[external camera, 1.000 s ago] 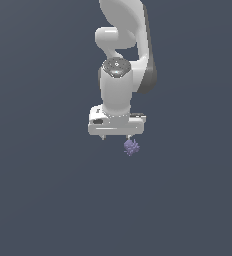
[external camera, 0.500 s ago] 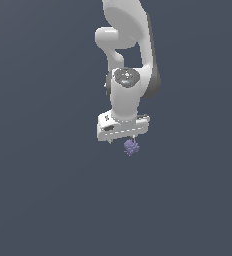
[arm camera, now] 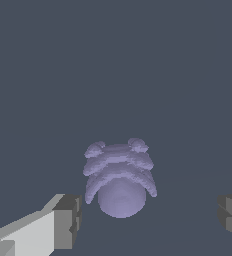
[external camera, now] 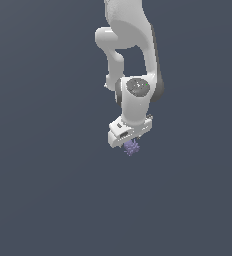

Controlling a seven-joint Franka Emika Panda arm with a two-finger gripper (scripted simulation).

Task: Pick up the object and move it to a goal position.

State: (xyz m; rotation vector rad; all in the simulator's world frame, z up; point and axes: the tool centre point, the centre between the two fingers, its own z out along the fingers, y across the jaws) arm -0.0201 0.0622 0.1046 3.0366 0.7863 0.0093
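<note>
- Key relation: object [arm camera: 119, 180] sits between the two fingertips of the hand [external camera: 129, 144], directly under it. Wrist view shows it in the gap, nearer the one fingertip [arm camera: 68, 220] than the other pad [arm camera: 231, 214].
- Gap to the nearer pad looks slim, prob. not touching; far pad is well apart from the object.
- Hand state: spread wide, nothing gripped. Both pads sit clear of the lump.
- Exterior view: object [external camera: 132, 147] peeks out just below the hand's underside, tiny vs the white hand. Can't tell from that view whether it rests on the table [external camera: 48, 200] or how high the hand hangs over it; no shadow or edge to judge by.
- Long axis: lump seems a bit narrower across the finger-to-finger line than along the other way, but it's roughly compact. No strong axis to align to.
- Look of the object: lavender-purple, rounded dome at the end nearest the camera, stacked ridged bands behind it, two small nubs at the far end. Scalloped, bumpy edges.
- Judgement: closing move needs the pads to meet the ridged sides evenly; being off-centre, one pad may nudge it first.
</note>
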